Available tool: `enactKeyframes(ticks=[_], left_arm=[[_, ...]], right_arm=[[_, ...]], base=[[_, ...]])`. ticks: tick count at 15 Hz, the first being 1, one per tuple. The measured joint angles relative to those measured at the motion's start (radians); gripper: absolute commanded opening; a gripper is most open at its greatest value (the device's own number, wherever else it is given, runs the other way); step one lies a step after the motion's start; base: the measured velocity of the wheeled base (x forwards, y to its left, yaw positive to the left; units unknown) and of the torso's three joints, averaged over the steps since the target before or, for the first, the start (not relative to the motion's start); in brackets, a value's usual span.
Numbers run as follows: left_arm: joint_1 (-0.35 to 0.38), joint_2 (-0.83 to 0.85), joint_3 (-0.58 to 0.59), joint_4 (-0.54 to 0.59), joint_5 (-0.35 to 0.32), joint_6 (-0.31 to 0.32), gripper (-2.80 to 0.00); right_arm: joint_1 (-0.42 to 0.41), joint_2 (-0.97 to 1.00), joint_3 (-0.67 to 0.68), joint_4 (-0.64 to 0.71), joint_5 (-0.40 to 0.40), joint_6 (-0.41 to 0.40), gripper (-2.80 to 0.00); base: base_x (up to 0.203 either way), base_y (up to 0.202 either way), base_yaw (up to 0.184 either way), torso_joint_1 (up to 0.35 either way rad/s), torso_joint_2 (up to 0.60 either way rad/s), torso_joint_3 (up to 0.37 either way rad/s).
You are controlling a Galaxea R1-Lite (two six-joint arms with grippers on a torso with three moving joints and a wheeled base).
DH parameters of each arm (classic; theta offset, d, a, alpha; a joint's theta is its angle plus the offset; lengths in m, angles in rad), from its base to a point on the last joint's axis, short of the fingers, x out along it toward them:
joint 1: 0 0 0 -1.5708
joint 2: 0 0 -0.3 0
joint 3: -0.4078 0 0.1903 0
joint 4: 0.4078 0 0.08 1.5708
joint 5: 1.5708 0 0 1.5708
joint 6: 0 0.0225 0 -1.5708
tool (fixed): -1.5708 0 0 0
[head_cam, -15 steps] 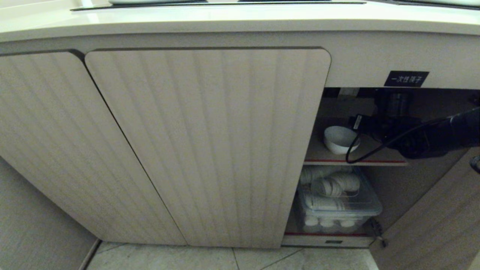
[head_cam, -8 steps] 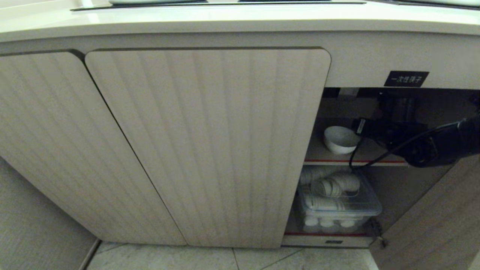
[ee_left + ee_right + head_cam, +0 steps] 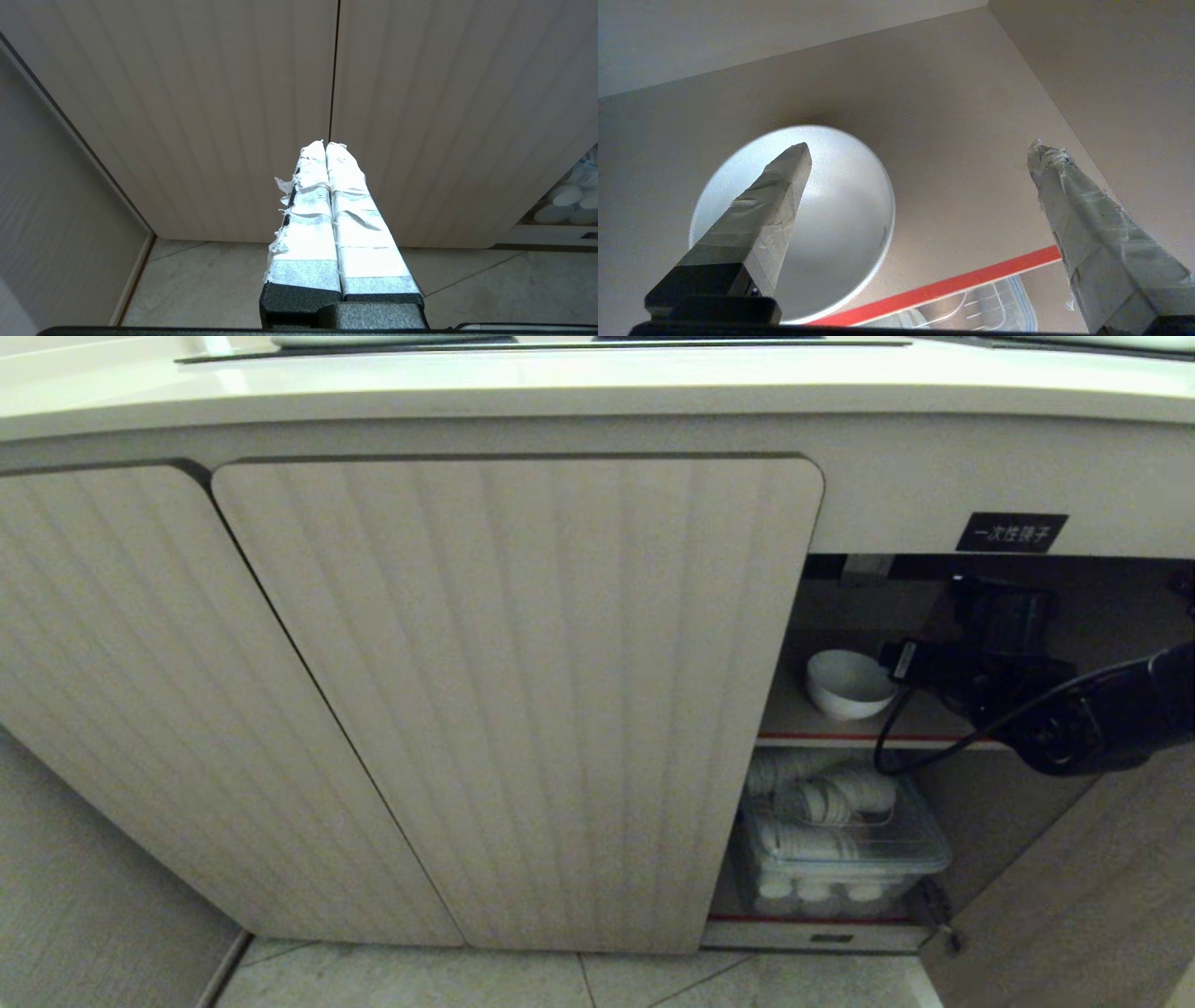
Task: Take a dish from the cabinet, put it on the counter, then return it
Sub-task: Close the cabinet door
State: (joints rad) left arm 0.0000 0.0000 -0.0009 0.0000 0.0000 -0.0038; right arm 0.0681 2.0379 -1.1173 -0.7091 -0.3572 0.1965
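Observation:
The dish (image 3: 845, 683), a small white bowl, stands upright on the upper, red-edged shelf (image 3: 812, 737) of the open cabinet (image 3: 523, 691). My right gripper (image 3: 999, 616) reaches into that compartment just right of it. Seen from the right wrist, the gripper (image 3: 920, 149) is open wide. One taped finger (image 3: 761, 214) hangs over the dish (image 3: 840, 210), the other (image 3: 1087, 233) over bare shelf, so the near rim lies between them. Nothing is gripped. My left gripper (image 3: 327, 145) is shut and empty in front of the closed doors. The counter (image 3: 560, 387) runs along the top.
A clear plastic bin of stacked white cups (image 3: 840, 845) fills the lower shelf. A black label (image 3: 1011, 533) sits above the opening. The opened door (image 3: 1074, 896) stands at the right, with tiled floor (image 3: 579, 980) below.
My right arm's wrist has shifted slightly inside the cabinet. The dish has stayed where it was.

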Motion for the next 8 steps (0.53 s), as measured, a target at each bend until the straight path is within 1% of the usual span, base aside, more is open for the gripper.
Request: enactKeyframes(ticks=[3, 8], left_arm=[[0.0, 0.0, 0.0, 0.0, 0.0, 0.0, -2.8], [0.0, 0.0, 0.0, 0.0, 0.0, 0.0, -2.8]], right_arm=[[0.001, -0.001, 0.047, -0.065, 0.007, -0.025, 0.0], [0.003, -0.011, 0.107, -0.117, 0.016, -0.027, 0.0]], base=[[0.0, 0.0, 0.0, 0.0, 0.0, 0.0], [0.0, 0.0, 0.0, 0.0, 0.0, 0.0]])
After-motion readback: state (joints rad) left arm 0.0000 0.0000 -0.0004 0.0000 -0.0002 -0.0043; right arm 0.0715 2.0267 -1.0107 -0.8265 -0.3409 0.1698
